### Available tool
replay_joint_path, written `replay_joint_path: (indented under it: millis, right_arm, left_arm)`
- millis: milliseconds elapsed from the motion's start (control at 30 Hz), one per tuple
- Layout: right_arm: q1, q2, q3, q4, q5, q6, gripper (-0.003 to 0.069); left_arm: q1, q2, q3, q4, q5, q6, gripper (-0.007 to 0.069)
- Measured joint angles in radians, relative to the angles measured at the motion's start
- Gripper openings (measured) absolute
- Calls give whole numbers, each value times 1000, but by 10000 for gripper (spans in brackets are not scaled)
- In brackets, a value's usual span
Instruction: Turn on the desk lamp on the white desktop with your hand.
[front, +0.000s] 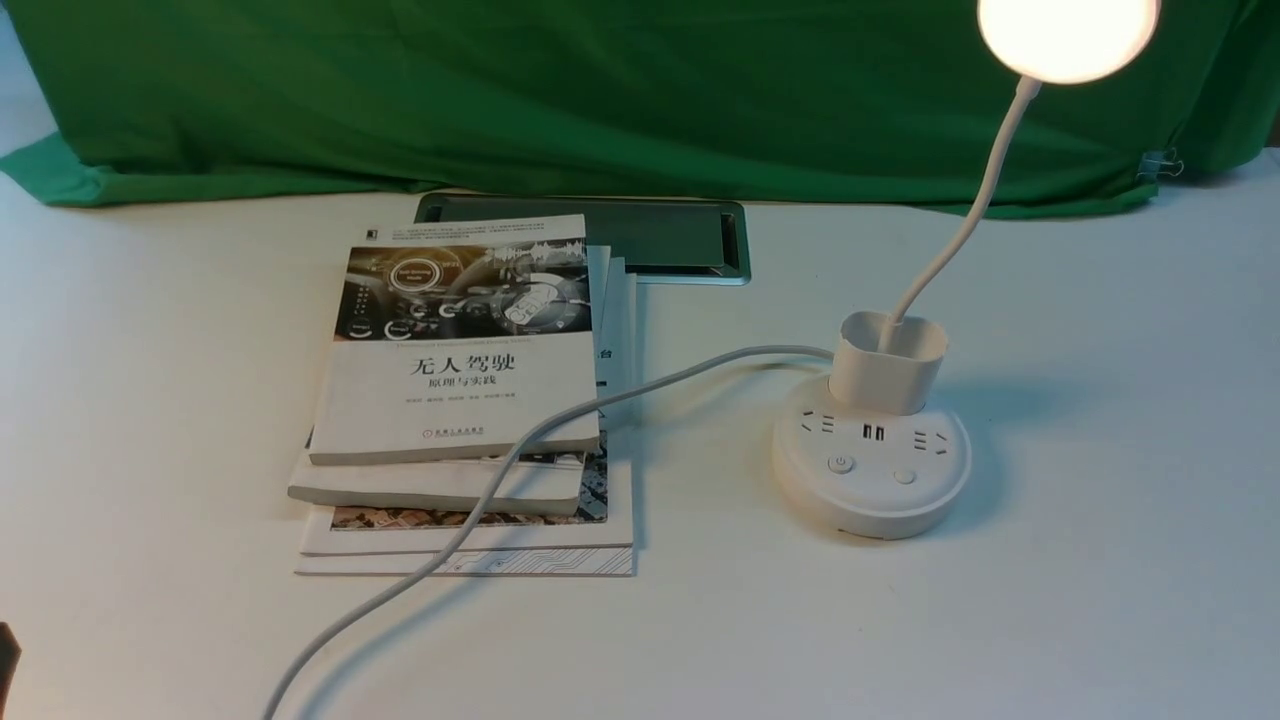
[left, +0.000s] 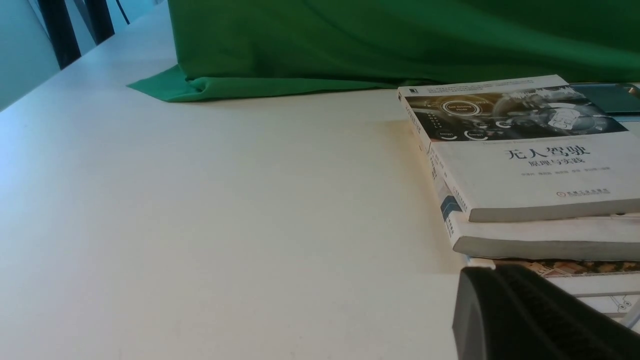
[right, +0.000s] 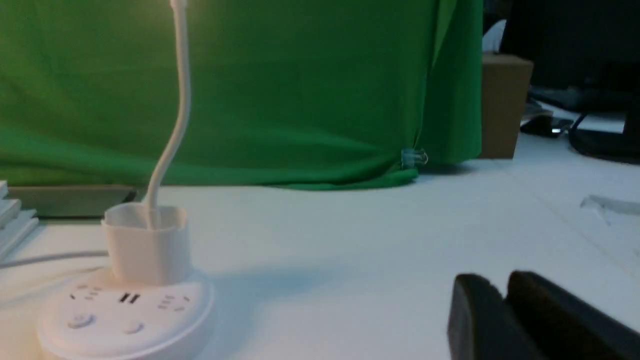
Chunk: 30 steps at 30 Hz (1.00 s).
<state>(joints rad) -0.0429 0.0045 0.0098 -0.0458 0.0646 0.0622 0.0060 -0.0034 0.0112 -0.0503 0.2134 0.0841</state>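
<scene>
Desk lamp (front: 900, 400): white plastic, lit. It stands on the large flat white desktop (front: 1100, 600) at 3 o'clock from the desk's middle in the front view, well apart from both grippers.
Right gripper (right: 502, 287): dark pointed fingers (right: 475, 315) lie high and near level over the desktop, with the tips aimed toward the green cloth backdrop (right: 300, 100). It shows only in its own wrist view.
Right gripper's closure: the fingers lie side by side with a thin slit between them; whether they meet cannot be told.
Left gripper (left: 492, 272): dark ribbed tip well above the desktop, well to the left of the stack of paperback books (left: 530, 165). It reads as one dark mass, with the fingers pressed together.
Edges: the books lie at 9 o'clock of the round puck base (front: 870, 495), the grey rectangular inset panel (front: 660, 240) at 11 o'clock, and the backdrop's hem at 12 o'clock.
Open room: bare desktop at 3, 5 and 6 o'clock of the base.
White cord (front: 520, 450): leaves the base toward 9 o'clock, crosses the books' corner and runs off at 7 o'clock.
Long axis: the thin bendable neck (front: 975, 215) rises from the small cup (front: 880, 350) and leans toward 1 o'clock. The glowing round disc head (front: 1068, 35) tops it, facing the robot.
Base front: two round buttons (front: 840, 464) sit on the 6 o'clock side.
</scene>
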Motion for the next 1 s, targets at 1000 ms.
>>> replay_joint_path:
  millis: [1000]
  right_arm:
    - [66, -1, 1, 0, 149, 18, 185]
  left_arm:
    - [0, 0, 0, 0, 0, 0, 21]
